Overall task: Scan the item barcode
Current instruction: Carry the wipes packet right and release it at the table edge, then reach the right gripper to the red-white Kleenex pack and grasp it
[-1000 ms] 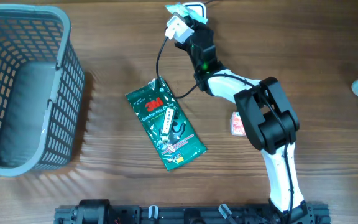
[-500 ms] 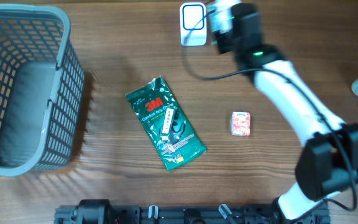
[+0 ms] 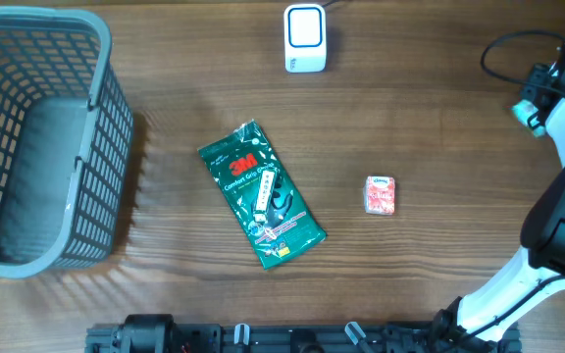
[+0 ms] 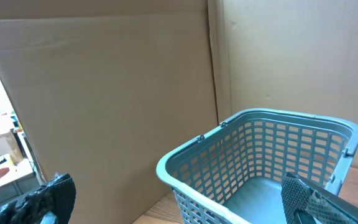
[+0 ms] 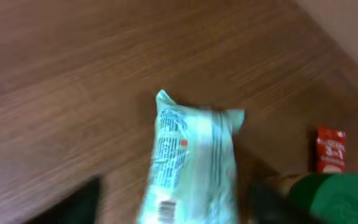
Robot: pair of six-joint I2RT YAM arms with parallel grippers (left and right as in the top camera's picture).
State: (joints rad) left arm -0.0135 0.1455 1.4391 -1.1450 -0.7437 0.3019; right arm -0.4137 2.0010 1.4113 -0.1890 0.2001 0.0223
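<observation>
A pale mint and white packet (image 5: pixel 194 155) fills the right wrist view, blurred, with a small barcode (image 5: pixel 165 208) near its lower end. It sits over the wood between the dark fingers of my right gripper (image 5: pixel 176 202), which stand wide apart with a gap on each side of it. In the overhead view my right gripper (image 3: pixel 536 100) is at the table's far right edge. The white scanner (image 3: pixel 304 37) stands at the top centre, well away from it. My left gripper (image 4: pixel 179 208) is open with nothing in it, and looks at the basket.
A grey-blue mesh basket (image 3: pixel 101 147) fills the left side. A green 3M package (image 3: pixel 261 194) and a small pink packet (image 3: pixel 381 194) lie mid-table. A red sachet (image 5: pixel 330 149) and a green-capped item (image 5: pixel 331 193) sit right beside the right gripper.
My right arm swung from the scanner at the top centre to the far right edge. Its jaws went from shut on the pale packet to wide apart.
</observation>
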